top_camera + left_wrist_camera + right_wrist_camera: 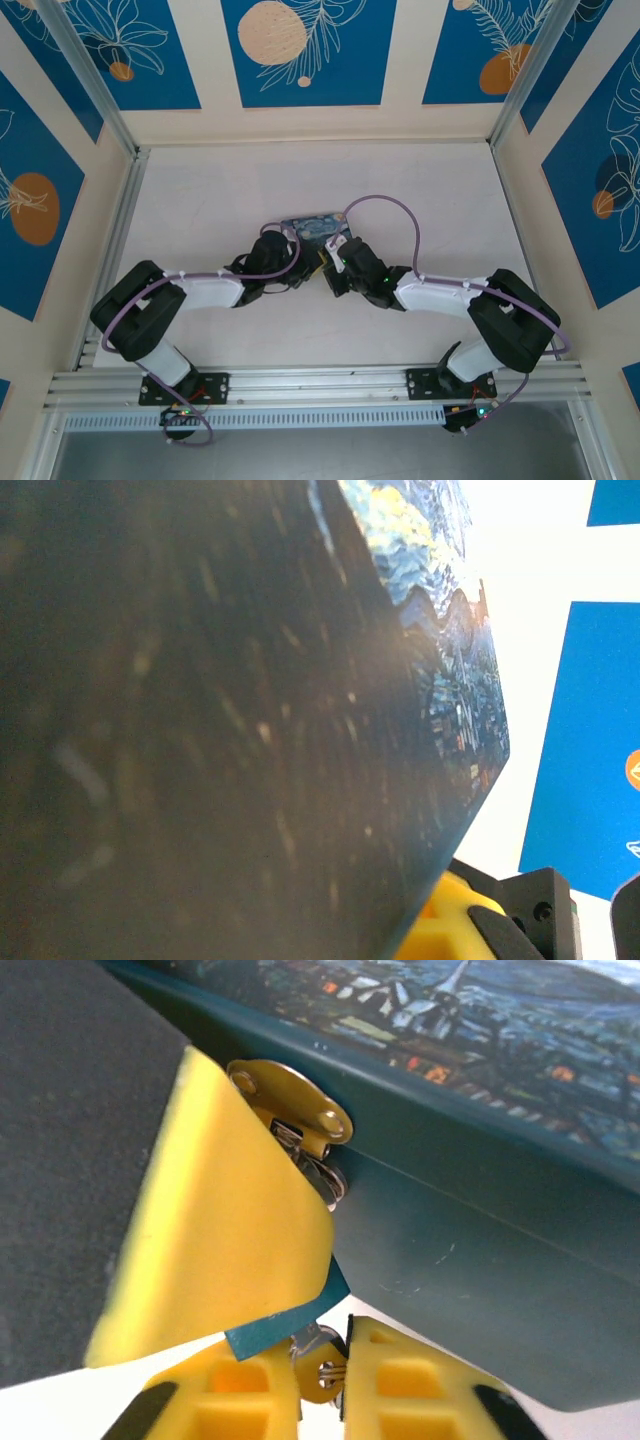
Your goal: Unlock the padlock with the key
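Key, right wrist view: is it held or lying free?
Held. The key is pinched between the right gripper's yellow fingers; whether its tip is inside the padlock, I cannot tell.

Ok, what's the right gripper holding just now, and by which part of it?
The right gripper holds the key, pinched by its flat round head between the yellow fingers.
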Robot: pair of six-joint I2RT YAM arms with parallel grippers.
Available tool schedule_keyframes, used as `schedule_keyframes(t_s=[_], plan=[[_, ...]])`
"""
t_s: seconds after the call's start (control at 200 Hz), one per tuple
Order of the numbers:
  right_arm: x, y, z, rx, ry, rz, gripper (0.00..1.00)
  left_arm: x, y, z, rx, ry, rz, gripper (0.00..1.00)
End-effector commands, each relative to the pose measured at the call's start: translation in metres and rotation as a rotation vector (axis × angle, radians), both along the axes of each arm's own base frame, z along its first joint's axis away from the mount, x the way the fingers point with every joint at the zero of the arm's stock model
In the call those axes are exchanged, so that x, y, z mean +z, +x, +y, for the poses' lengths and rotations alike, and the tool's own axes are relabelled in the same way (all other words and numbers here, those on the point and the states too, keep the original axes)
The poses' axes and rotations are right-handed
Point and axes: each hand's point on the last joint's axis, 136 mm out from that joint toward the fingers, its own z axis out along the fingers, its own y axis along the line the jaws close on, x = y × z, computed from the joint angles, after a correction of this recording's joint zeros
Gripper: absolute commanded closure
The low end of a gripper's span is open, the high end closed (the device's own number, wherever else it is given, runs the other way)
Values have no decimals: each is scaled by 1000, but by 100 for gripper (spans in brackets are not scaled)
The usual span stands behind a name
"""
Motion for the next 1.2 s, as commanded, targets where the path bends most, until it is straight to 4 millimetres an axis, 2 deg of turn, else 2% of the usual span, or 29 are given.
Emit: schedule_keyframes(t_s=[0.0,0.075,0.335,0.37,0.435,0.51,0.665,0.79,0.935,1.1,1.195], plan=[[23,11,8,0,66,-36,97,8,0,-5,-28,-22,-15,100],[25,9,6,0,91,-20,100,6,0,-4,-24,-18,-13,100],[36,1,2,33,239,86,100,2,0,-3,-23,-11,-7,100],[36,-2,3,47,256,103,93,2,0,-4,-24,-11,-9,100],[38,-6,3,71,271,132,71,0,0,-3,-22,-1,-8,100],[38,-12,-2,76,273,154,61,-1,1,-1,-22,11,-13,100],[41,-21,-26,2,330,188,54,-14,-4,6,-52,102,-19,100],[39,-29,-43,-90,372,243,52,-26,-11,12,-102,174,-28,100],[37,-39,-46,-166,438,333,52,-37,-19,15,-162,230,-41,100],[34,-46,-37,-201,520,406,52,-51,-23,19,-191,273,-37,89],[33,-50,-30,-203,535,431,52,-55,-24,20,-198,287,-41,73]])
